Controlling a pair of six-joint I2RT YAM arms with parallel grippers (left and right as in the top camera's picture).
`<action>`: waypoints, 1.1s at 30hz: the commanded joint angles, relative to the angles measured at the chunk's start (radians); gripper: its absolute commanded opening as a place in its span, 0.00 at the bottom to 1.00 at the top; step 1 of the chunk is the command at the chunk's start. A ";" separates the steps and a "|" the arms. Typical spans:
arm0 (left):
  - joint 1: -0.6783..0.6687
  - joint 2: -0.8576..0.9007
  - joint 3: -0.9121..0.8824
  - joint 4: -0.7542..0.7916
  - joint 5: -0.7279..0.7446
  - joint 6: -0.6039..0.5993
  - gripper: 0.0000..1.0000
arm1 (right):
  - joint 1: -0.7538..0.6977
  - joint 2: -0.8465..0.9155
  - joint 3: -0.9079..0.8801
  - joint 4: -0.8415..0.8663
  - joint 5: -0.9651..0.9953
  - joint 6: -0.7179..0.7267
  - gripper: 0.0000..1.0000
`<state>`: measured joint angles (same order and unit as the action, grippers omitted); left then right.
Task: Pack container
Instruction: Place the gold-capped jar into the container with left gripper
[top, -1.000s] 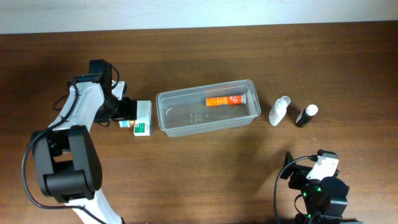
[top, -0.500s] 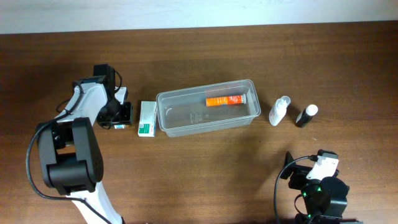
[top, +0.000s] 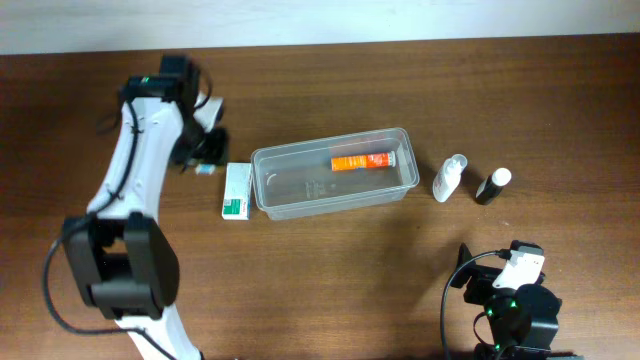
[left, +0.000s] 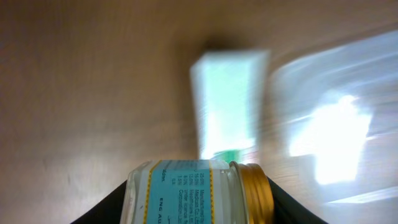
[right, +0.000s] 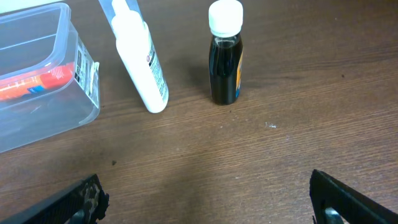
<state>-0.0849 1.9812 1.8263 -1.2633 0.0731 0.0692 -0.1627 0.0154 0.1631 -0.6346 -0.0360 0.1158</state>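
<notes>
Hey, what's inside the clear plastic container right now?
One orange tube lies inside the container, toward its right end. The rest of its floor looks bare; nothing covers it from overhead.

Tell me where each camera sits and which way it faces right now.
Overhead: above the table, looking straight down at the container; left arm and right arm show.
Left wrist: on the left gripper, blurred, looking down past its gripped jar to the box.
Right wrist: low over the table, facing the white bottle and dark bottle; open fingers show.
Shared: both wrist views catch the container.
</notes>
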 joint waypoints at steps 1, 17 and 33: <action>-0.133 -0.114 0.088 0.026 0.069 -0.059 0.48 | 0.005 -0.010 -0.006 0.003 -0.009 -0.004 0.98; -0.441 0.144 0.086 0.139 0.042 -0.435 0.42 | 0.005 -0.010 -0.006 0.003 -0.009 -0.004 0.98; -0.438 0.301 0.086 0.182 -0.191 -0.646 0.50 | 0.005 -0.010 -0.006 0.003 -0.009 -0.004 0.98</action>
<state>-0.5289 2.2669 1.9091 -1.0866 -0.0280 -0.5060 -0.1627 0.0154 0.1631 -0.6346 -0.0360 0.1162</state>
